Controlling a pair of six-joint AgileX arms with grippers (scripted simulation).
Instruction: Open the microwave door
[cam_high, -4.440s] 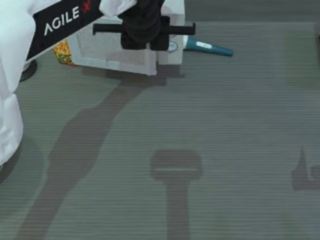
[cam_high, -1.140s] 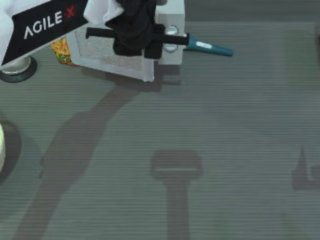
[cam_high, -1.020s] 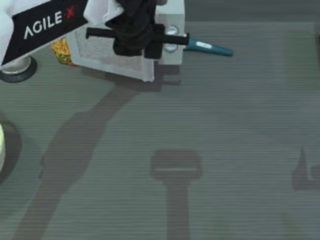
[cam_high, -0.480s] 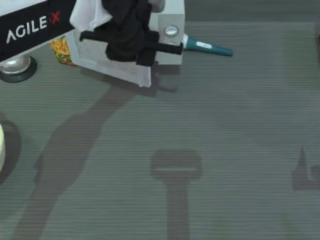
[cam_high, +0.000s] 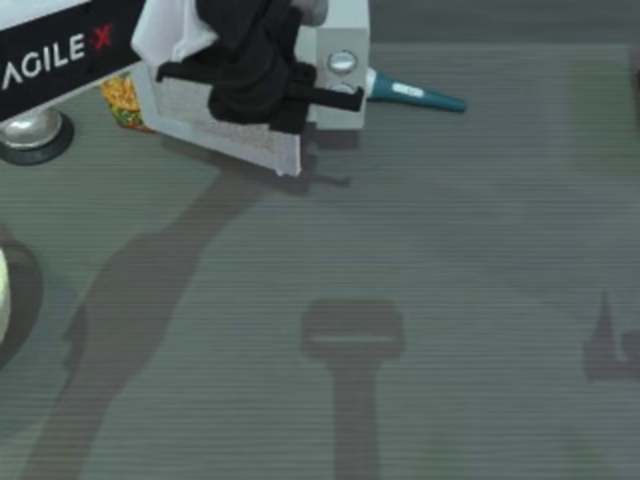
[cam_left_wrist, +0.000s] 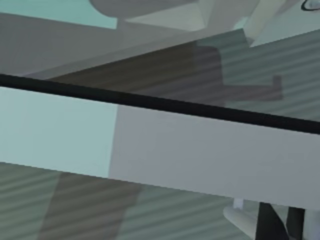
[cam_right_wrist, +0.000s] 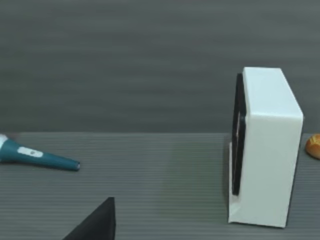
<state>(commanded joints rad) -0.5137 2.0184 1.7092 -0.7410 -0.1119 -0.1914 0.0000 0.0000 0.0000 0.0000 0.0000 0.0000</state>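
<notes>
Grey mesh microwave door (cam_high: 235, 128) swings further out from the microwave (cam_high: 335, 45) at the counter's (cam_high: 450, 250) far left — opening nicely! Left pincer (cam_high: 262, 88) sits over it; grip can't be made out. Right arm's out of sight.

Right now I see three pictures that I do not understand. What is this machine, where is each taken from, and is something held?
It is a robot with two arms at a table. One picture looks down from above; two come from cameras on the wrists. From above, the left hand is at the free edge of the door of a microwave; the door stands ajar. Whether the hand grips it is hidden. A teal tool lies right of the microwave. The right arm is outside the top view; its camera sees the tool, a white box and a dark wedge, probably its own hand.
</notes>
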